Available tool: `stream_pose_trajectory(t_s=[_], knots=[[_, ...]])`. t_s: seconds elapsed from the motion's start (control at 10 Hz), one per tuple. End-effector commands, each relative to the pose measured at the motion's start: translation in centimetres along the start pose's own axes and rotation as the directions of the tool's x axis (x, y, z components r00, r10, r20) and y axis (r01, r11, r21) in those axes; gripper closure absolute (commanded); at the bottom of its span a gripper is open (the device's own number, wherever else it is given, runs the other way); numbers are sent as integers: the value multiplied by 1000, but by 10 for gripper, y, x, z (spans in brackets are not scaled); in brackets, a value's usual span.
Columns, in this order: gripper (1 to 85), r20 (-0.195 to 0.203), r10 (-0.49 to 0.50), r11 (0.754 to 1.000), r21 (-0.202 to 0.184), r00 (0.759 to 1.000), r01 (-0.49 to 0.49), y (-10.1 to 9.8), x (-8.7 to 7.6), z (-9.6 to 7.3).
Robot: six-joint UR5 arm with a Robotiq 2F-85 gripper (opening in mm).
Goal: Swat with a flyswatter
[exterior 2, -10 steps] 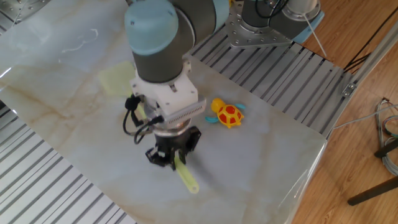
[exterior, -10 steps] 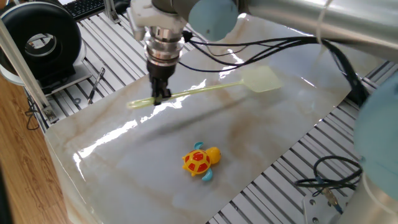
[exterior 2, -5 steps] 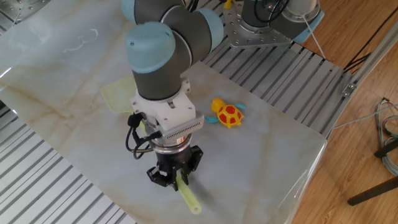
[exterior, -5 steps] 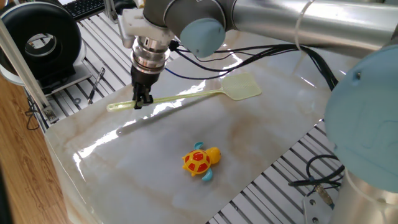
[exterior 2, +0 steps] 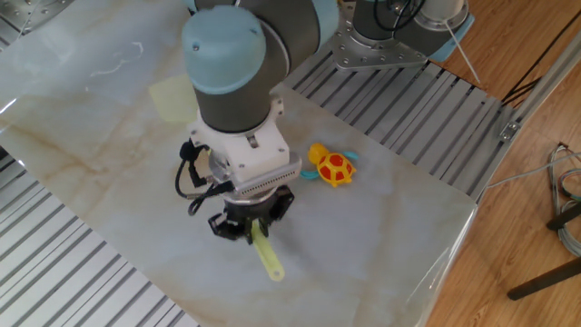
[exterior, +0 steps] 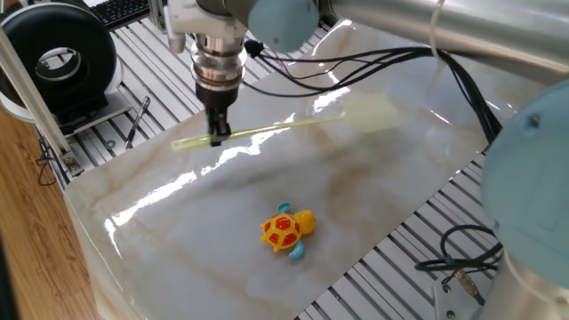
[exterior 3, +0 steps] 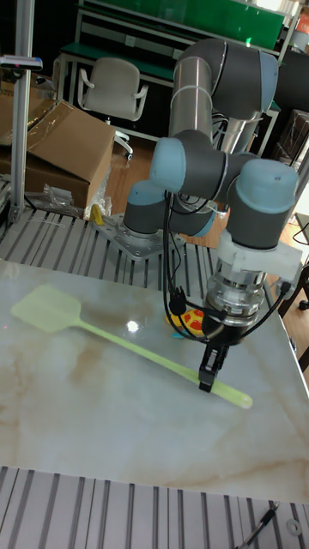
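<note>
Jaws are closed on the thin handle of the flyswatter [exterior: 293, 124], gripping it near the handle's free end. From one fixed view, the gripper [exterior: 216, 133] points straight down from the wrist. A short length of handle projects past the jaws to the left; the long remainder runs right and slightly upward in the picture to the square mesh head. The head appears blurred. The toy turtle [exterior: 287, 230] sits on the marble tabletop [exterior: 178, 231] well apart from the jaws, below and to their right in the picture.

From the other fixed view, the gripper [exterior 2: 250, 226] is seen from above, mostly covered by the wrist housing. The handle end of the flyswatter [exterior 2: 266, 257] emerges from between the jaws and points toward the lower right. The mesh head shows as a pale patch beyond the arm at upper left. The toy turtle [exterior 2: 331, 166] lies to the upper right of the jaws, apart from them.

From the tall fixed view, the gripper [exterior 3: 209, 368] clamps the flyswatter [exterior 3: 129, 344] close to its right end. The handle slopes up and left from the jaws to the head. The toy turtle [exterior 3: 192, 322] is partly hidden behind the wrist, just above the jaws.
</note>
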State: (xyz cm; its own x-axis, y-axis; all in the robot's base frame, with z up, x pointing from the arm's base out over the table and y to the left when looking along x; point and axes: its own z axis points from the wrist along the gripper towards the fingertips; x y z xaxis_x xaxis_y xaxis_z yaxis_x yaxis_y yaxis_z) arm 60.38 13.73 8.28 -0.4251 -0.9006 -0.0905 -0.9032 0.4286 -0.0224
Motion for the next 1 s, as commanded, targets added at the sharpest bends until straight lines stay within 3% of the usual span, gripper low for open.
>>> stream_pose_trajectory(t_s=[0.0, 0.2, 0.3, 0.6, 0.7, 0.9], knots=[[843, -66, 21, 1000, 8, 998, -21, 3, 15, -16], [843, -10, -19, 1000, 20, 1000, 19, -3, 9, -5], [843, 44, -48, 999, 29, 998, 47, -9, 0, 7], [843, 190, -156, 986, 93, 969, 140, -29, -42, 27], [843, 217, -181, 980, 119, 959, 158, -34, -54, 32], [843, 246, -174, 982, 113, 954, 150, -33, -63, 35]])
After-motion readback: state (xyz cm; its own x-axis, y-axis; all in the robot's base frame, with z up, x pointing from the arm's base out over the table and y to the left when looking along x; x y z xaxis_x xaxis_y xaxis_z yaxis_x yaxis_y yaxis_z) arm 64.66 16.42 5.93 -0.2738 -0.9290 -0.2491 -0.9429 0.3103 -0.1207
